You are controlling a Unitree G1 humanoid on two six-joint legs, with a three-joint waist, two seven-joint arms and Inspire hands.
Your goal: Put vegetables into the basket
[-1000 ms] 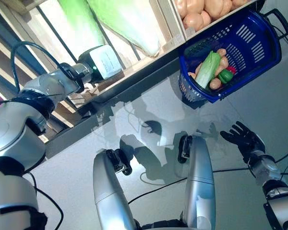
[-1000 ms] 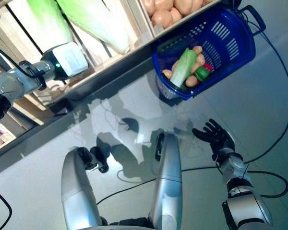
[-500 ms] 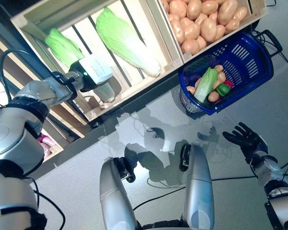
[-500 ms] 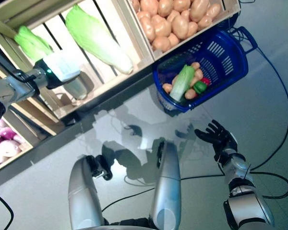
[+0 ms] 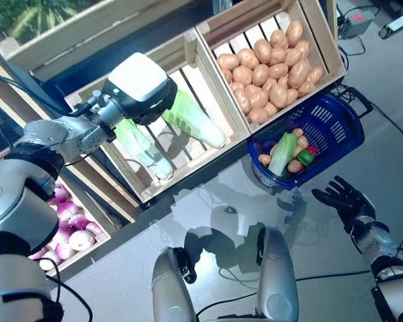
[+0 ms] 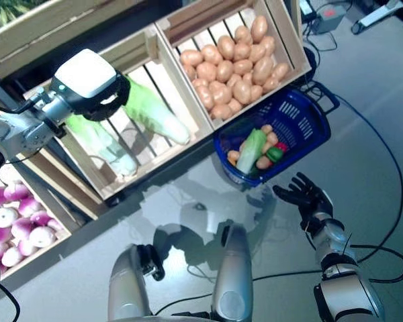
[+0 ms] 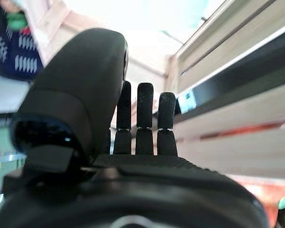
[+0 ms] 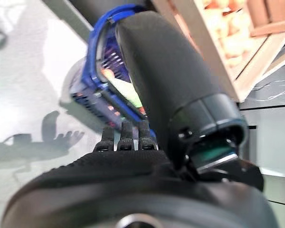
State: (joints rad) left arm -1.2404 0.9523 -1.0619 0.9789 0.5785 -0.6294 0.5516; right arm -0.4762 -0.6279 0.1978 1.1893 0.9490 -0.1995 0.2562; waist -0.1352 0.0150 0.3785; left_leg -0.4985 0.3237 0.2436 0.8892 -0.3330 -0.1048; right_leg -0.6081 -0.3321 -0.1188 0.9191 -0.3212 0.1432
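Observation:
A blue basket [image 5: 329,124] stands on the floor below the crates. It holds a pale green cabbage [image 5: 282,153], a green pepper [image 5: 305,158] and a few potatoes [image 5: 297,166]. My right hand [image 5: 342,199] hovers just in front of the basket with fingers spread, open and holding nothing. My left hand [image 7: 133,171] reaches over the middle wooden crate [image 5: 208,74], above two long cabbages [image 5: 195,124]. Its fingers [image 7: 145,118] are curled in and hold nothing. In the eye views the white wrist cover [image 5: 141,77] hides that hand.
A crate of potatoes [image 5: 272,64] stands at the right, directly behind the basket. A crate of purple onions [image 5: 67,221] sits at the lower left. Grey floor lies in front of the crates, and cables run at the far right.
The whole picture has shifted, so the camera has moved and shows more of the crates. My left hand has risen well up above the cabbages. The right hand stays open by the basket.

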